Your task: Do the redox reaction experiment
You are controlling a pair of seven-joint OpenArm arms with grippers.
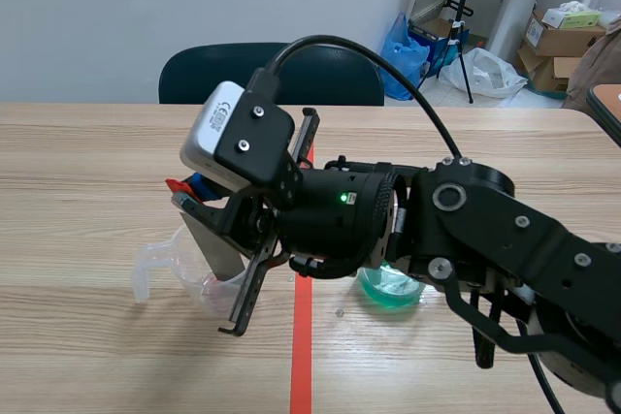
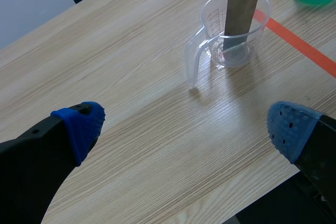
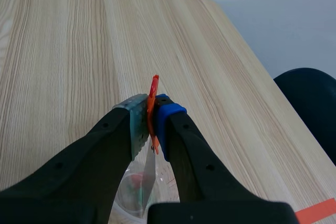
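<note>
We noted the right gripper [image 3: 152, 122] clamped shut on the metal strip [image 2: 242, 3], which stood upright in the clear measuring cup [image 2: 207, 22] beside the orange tape line [image 2: 294, 40]. The left gripper [image 2: 186, 125] hovered near the cup, its fingers spread wide.

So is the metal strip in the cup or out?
In: the metal strip stands near-upright with its lower end inside the clear cup.
</note>
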